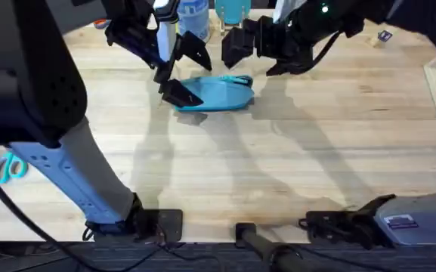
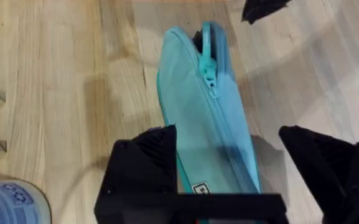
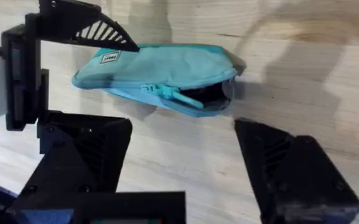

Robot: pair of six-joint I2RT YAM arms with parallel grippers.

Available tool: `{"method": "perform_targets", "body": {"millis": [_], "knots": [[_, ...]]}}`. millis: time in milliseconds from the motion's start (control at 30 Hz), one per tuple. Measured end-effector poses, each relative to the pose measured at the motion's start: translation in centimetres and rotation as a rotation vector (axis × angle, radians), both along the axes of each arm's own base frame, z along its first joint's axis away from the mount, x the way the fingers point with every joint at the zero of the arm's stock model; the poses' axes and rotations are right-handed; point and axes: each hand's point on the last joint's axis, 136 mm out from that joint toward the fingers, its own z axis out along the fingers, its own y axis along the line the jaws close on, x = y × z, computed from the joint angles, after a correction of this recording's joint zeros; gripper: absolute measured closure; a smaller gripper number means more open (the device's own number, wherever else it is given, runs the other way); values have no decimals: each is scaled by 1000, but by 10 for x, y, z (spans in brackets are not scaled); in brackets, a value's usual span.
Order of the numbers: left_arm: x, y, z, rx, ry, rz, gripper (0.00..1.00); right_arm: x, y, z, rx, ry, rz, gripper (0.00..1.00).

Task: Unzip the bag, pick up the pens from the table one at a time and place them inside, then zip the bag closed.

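Here the bag (image 1: 216, 92) gapes at one end — left tool (image 1: 181, 73) and right tool (image 3: 185, 162) both spread apart.

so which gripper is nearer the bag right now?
Left. The left gripper straddles the bag at its closed end, jaws open; the right gripper hovers just beyond the partly unzipped end, jaws open.

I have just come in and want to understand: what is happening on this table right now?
Two robot arms are working on a turquoise bag lying on the wooden table. The left gripper is open and straddles one end of the bag. The right gripper is open and hovers near the other end, where the zipper is partly undone and the mouth gapes.
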Motion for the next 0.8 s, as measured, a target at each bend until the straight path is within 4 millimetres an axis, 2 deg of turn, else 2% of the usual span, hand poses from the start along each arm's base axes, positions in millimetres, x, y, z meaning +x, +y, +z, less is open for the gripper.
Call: {"method": "perform_targets", "body": {"millis": [200,367,533,600,700,733,800], "knots": [[0,0,0,3,5,4,6,0,0,0,0,0,0,6],[0,0,0,4,7,5,46,0,0,0,0,0,0,7],[1,0,0,4,4,6,576,-2,-1,-1,-5,6,3,6],[1,0,-1,4,2,7,661,-4,-2,-2,-14,14,10,5],[1,0,-1,4,1,7,895,-7,-4,-4,-28,21,28,6],[1,1,-1,7,0,6,941,-8,-5,-5,-34,25,35,6],[1,1,-1,9,1,6,955,-10,-6,-6,-42,31,42,6]]}}
